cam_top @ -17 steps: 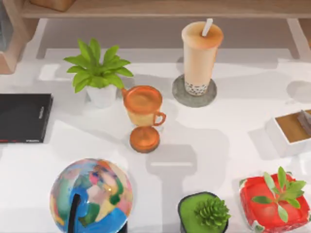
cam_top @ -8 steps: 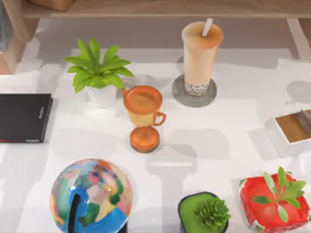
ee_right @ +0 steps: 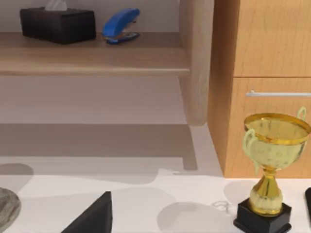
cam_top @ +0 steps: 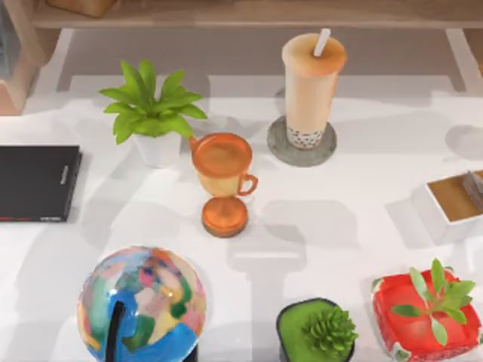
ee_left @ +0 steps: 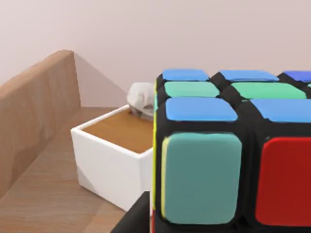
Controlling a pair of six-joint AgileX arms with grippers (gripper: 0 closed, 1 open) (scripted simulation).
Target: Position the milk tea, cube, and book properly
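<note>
The cube is up close at my left arm's wrist camera, over a wooden shelf. A white box sits just beside the cube, and a wooden wall stands past the box. The left fingers hold the cube. The milk tea stands upright on a grey coaster, right of the orange goblet.

beige-orange milk tea, blue-green-red cube, black book, orange goblet
</note>
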